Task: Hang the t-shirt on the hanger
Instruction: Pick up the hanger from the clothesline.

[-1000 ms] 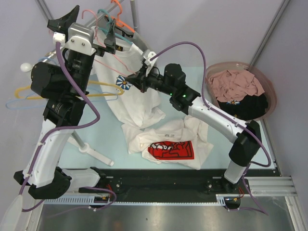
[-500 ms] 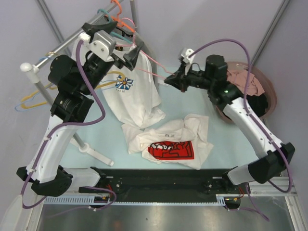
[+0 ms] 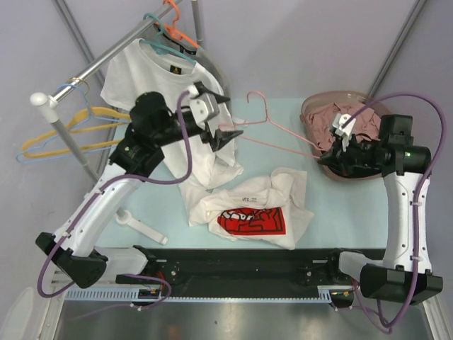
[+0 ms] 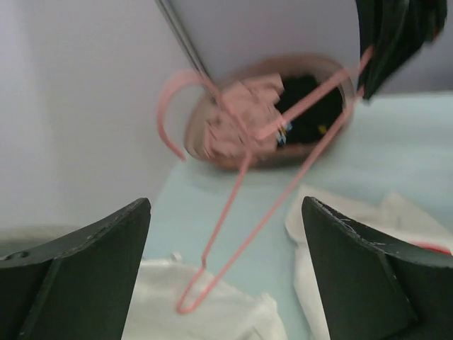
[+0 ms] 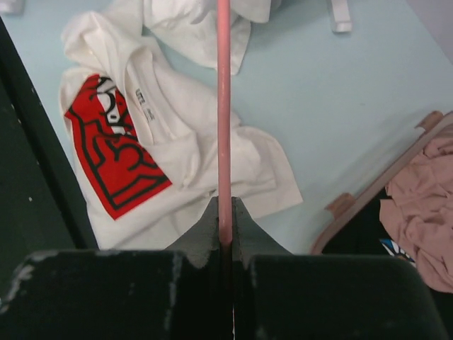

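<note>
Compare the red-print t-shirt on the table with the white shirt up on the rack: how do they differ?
Pose: the red-print t-shirt lies crumpled on the table, while the hung shirt hangs from the rack.
Hanger: the hung shirt sits on a teal hanger; the red-print t-shirt has none in it.
Markings: the red-print t-shirt shows a large red print, the hung shirt a blue flower print and a small dark neck label.
Both are white t-shirts.

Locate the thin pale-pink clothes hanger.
Top view, right of centre: the pale-pink hanger is held above the table, clamped in the right gripper beside the round brown laundry basket.
</note>
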Robot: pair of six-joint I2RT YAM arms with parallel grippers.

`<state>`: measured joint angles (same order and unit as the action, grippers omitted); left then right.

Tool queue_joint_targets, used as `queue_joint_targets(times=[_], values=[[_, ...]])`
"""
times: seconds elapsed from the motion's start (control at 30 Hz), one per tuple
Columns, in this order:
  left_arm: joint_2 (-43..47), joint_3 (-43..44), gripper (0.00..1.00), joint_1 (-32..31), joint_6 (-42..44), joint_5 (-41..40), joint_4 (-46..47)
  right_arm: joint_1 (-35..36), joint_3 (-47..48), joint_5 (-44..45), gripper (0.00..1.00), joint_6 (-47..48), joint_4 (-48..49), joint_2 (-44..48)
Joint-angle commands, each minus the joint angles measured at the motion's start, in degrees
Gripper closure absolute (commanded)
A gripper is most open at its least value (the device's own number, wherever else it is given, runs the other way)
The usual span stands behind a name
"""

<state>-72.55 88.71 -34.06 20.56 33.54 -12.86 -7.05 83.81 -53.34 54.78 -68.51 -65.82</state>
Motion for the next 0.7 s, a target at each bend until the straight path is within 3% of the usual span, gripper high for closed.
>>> queue_joint_targets(times=[0.0, 0.07, 0.4, 0.5, 0.53, 0.57, 0.6, 0.63, 0.67], values=[[4.5, -11.4, 0.09, 0.9, 10.7, 7.1, -3.9, -3.0, -1.7, -5.2, 1.0, 14.8, -18.2, 3.9], [6.5, -17.1, 0.1, 0.6, 16.8, 8.6, -4.7, -2.7, -3.0, -5.9, 1.0, 16.6, -18.2, 5.6], [6.9, -26.9, 0.12, 0.1, 20.0, 2.8, -1.4, 6.9, -7.5, -5.3, 1.0, 18.3, -18.3, 8.5], [7.6, -29.6, 0.31, 0.1, 20.8, 3.3, -3.3, 9.7, -7.5, -4.8, 1.0, 18.7, -18.3, 7.2], [7.7, -29.7, 0.5, -0.1, 20.9, 4.9, -5.0, 9.6, -7.5, -4.8, 1.0, 18.3, -17.9, 6.7], [7.6, -29.6, 0.61, -0.2, 21.2, 5.5, -6.5, 9.7, -7.5, -5.0, 1.0, 17.2, -15.8, 6.0], [7.7, -29.5, 0.72, -0.6, 20.7, 5.7, -8.8, 9.7, -7.5, -5.0, 0.91, 14.3, -14.6, 5.4], [7.6, -29.4, 0.88, -0.8, 18.3, 5.4, -9.2, 10.2, -7.5, -5.0, 0.59, 12.7, -13.2, 5.0], [7.4, -29.5, 0.96, -1.1, 17.2, 3.5, -9.4, 10.8, -7.5, -4.2, 0.45, 10.4, -9.5, 4.2]])
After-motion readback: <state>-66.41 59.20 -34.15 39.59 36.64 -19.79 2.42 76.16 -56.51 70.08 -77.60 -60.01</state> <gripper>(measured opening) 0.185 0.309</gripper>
